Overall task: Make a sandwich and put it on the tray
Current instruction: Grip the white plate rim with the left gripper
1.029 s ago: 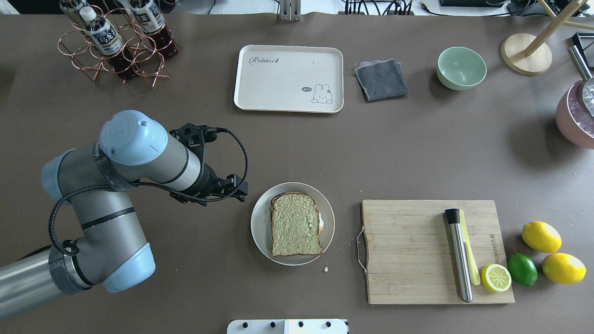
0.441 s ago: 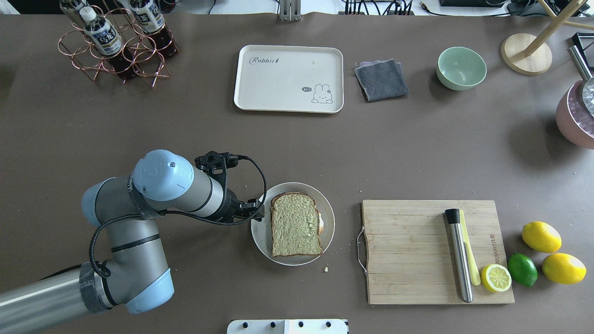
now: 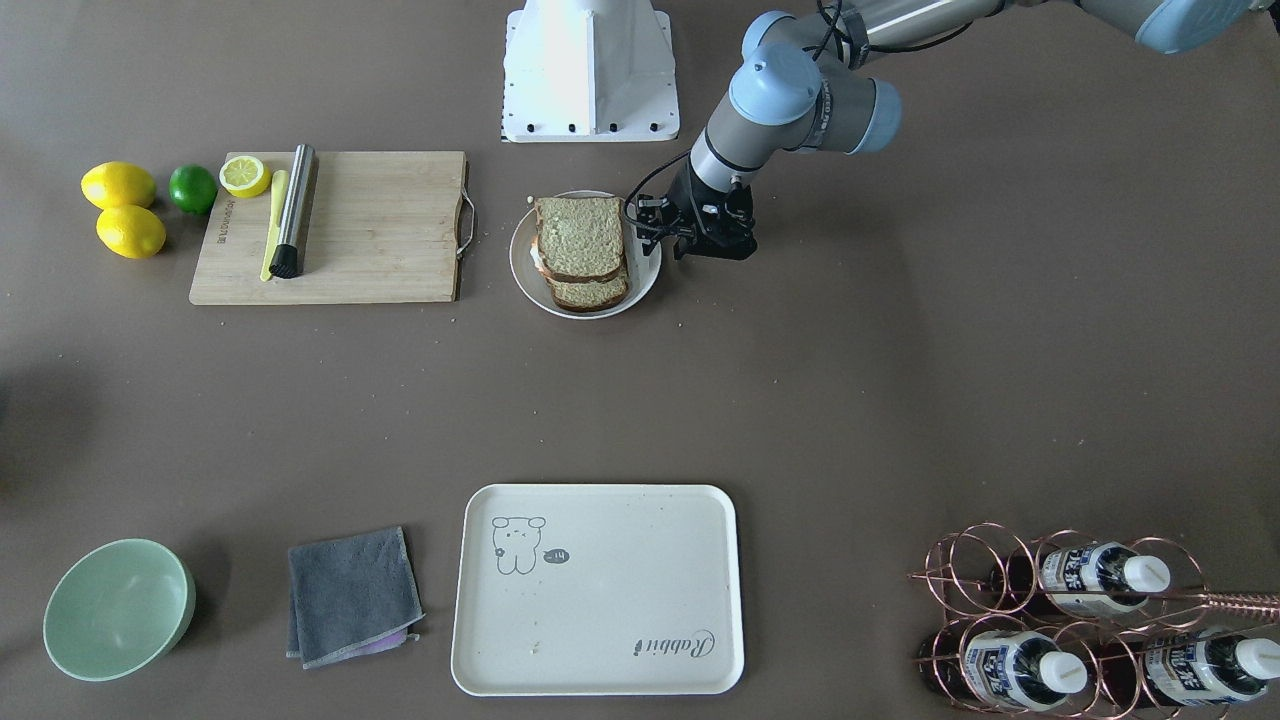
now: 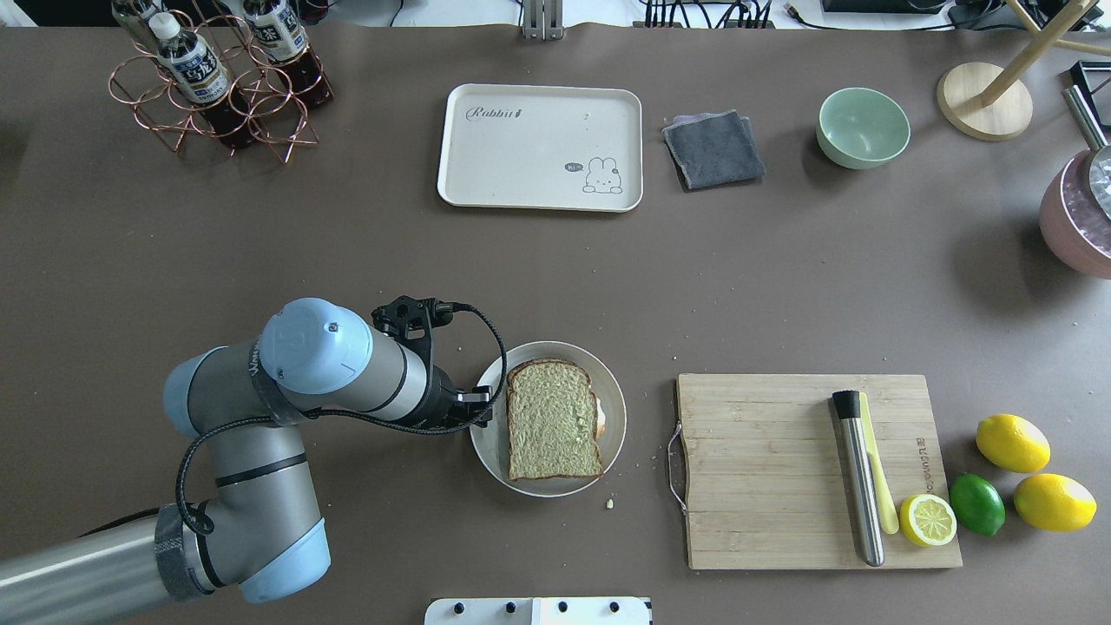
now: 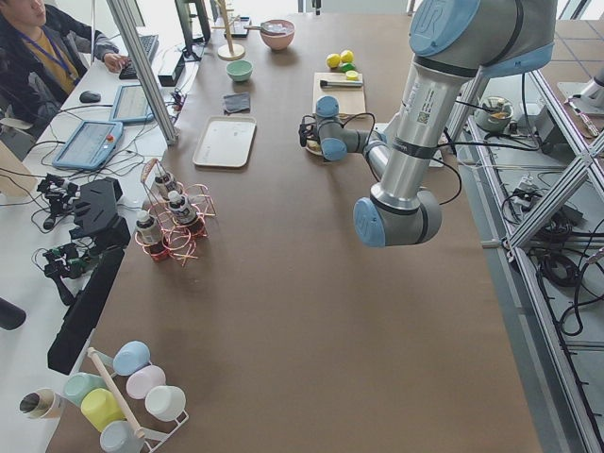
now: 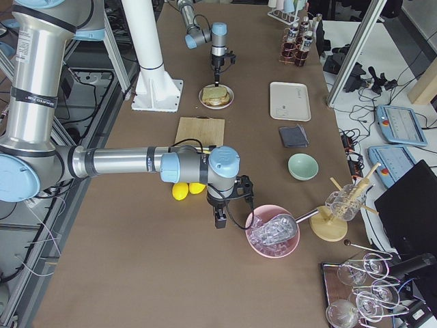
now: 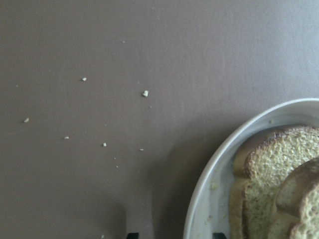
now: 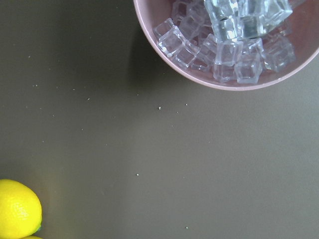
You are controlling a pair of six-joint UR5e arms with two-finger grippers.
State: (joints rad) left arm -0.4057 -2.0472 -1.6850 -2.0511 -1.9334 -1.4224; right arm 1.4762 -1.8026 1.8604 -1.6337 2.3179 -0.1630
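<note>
The sandwich [image 4: 554, 421], two brown-crusted bread slices with a sliver of egg white at its right side, lies on the round white plate [image 4: 613, 392] near the table's front. It also shows in the front-facing view [image 3: 580, 240] and the left wrist view [image 7: 279, 189]. My left gripper [image 4: 483, 408] is half open and closing at the plate's left rim [image 7: 219, 164], one fingertip on each side of it. The cream tray [image 4: 521, 156] lies bare at the far side. My right gripper [image 6: 220, 220] hangs beside the ice bowl; I cannot tell whether it is open.
A wooden cutting board [image 4: 781, 469] with a steel muddler [image 4: 857, 477] and a lemon half lies right of the plate. Lemons and a lime sit beyond it. A grey cloth [image 4: 713, 148], green bowl [image 4: 863, 128], bottle rack [image 4: 217, 78] and pink ice bowl [image 8: 224, 40] stand around.
My left arm has swung right and down toward the plate. Its gripper has gone from beside the plate to the plate's left rim. The sandwich has not moved.
</note>
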